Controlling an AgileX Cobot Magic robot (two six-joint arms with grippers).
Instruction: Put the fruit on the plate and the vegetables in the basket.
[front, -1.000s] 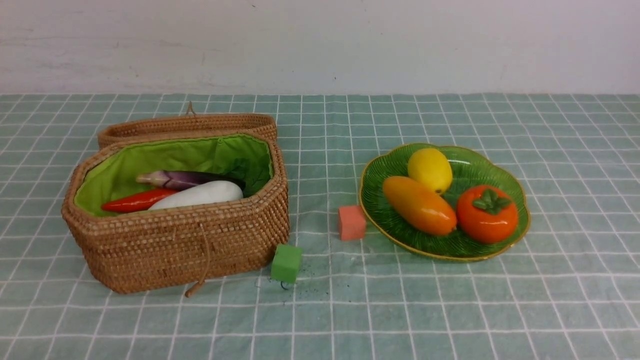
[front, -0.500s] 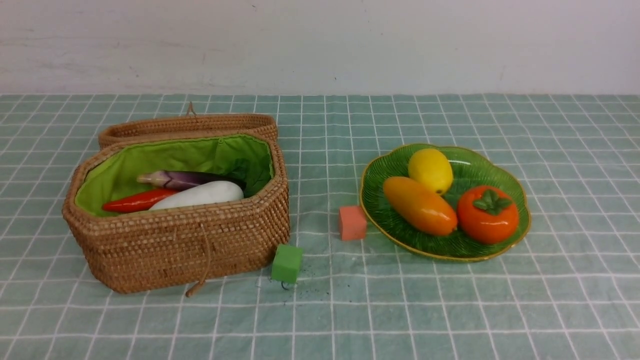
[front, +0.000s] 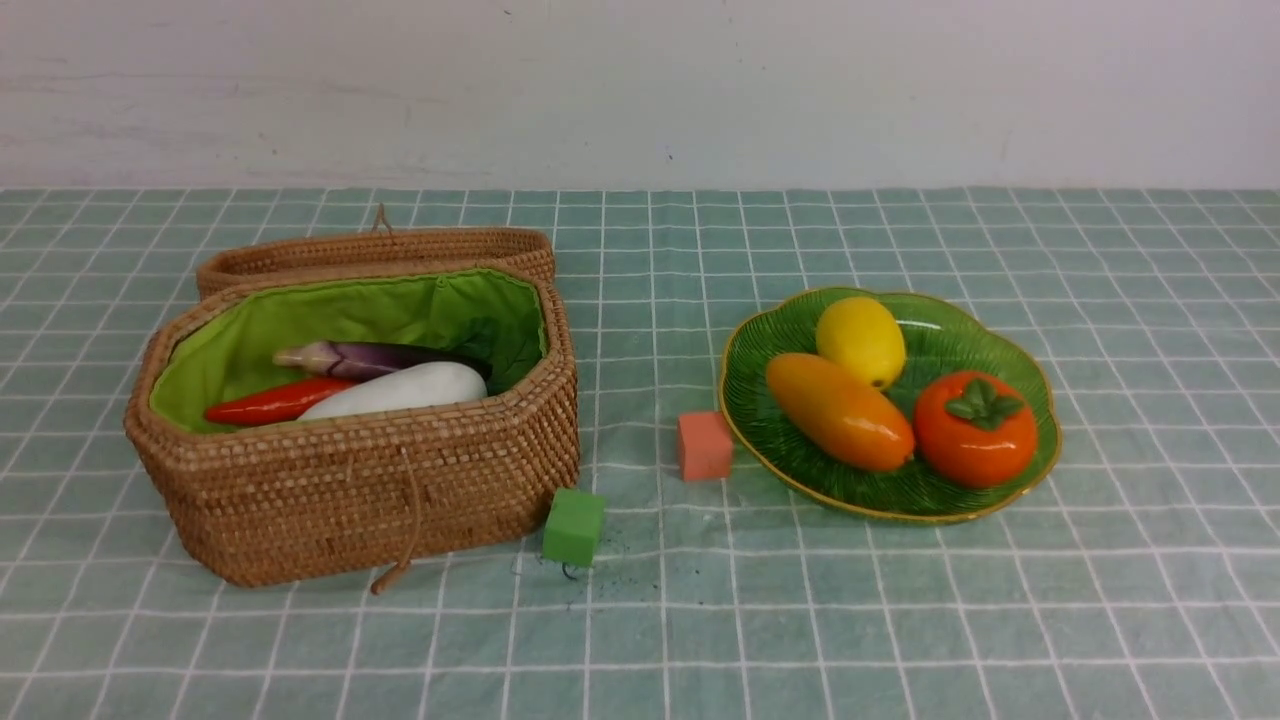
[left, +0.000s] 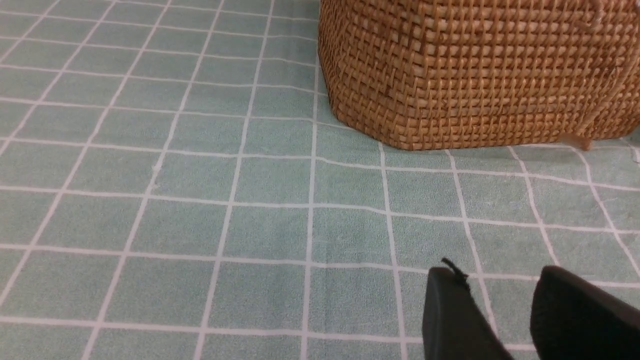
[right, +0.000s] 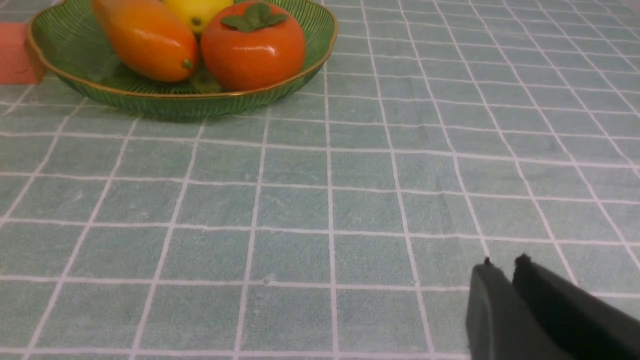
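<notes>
The green plate on the right holds the fruit: a yellow lemon, an orange mango and a persimmon. On the left, the open wicker basket holds the vegetables: a purple eggplant, a red carrot-like piece and a white radish. Neither arm shows in the front view. My left gripper hangs open and empty over the cloth, near the basket's wall. Short of the plate, my right gripper is empty, its fingers almost together.
A salmon-pink cube lies against the plate's left edge. A green cube sits at the basket's front right corner. The basket's lid lies folded back behind it. A checked green cloth covers the table.
</notes>
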